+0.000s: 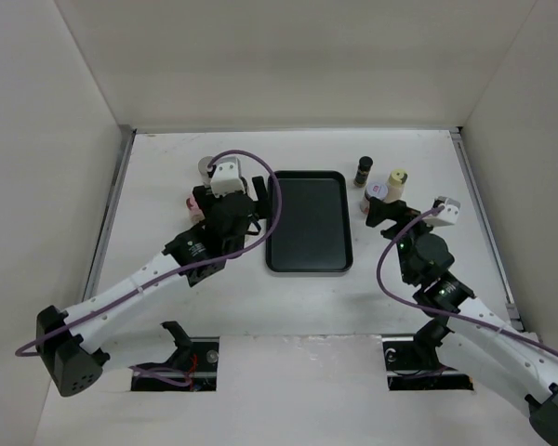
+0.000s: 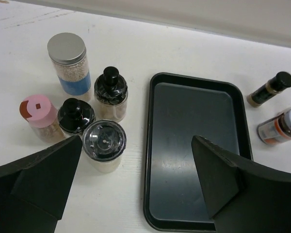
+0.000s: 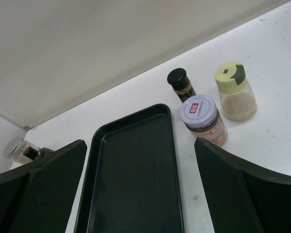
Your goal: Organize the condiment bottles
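I saw the white desk (image 1: 307, 307), the black tray (image 1: 309, 221) near its middle, my left gripper (image 2: 137, 145) and right gripper (image 3: 140, 143) both spread wide, holding nothing, five condiment bottles (image 2: 68, 60) clustered beside the tray's left edge, three other bottles (image 3: 202, 116) by its far right corner.

A flat black rectangular tray (image 1: 307, 221) with rounded corners and a low raised rim lies on a white table (image 1: 391, 307), its long sides running from near to far. The tabletop left of the tray shows faint grey scuffs. Beyond the tray's far end rises a plain pale back wall (image 1: 288, 56). Matching side walls (image 1: 37, 186) stand well off to the tray's left and right, with a grey strip (image 1: 112, 218) along the table's edge below each.
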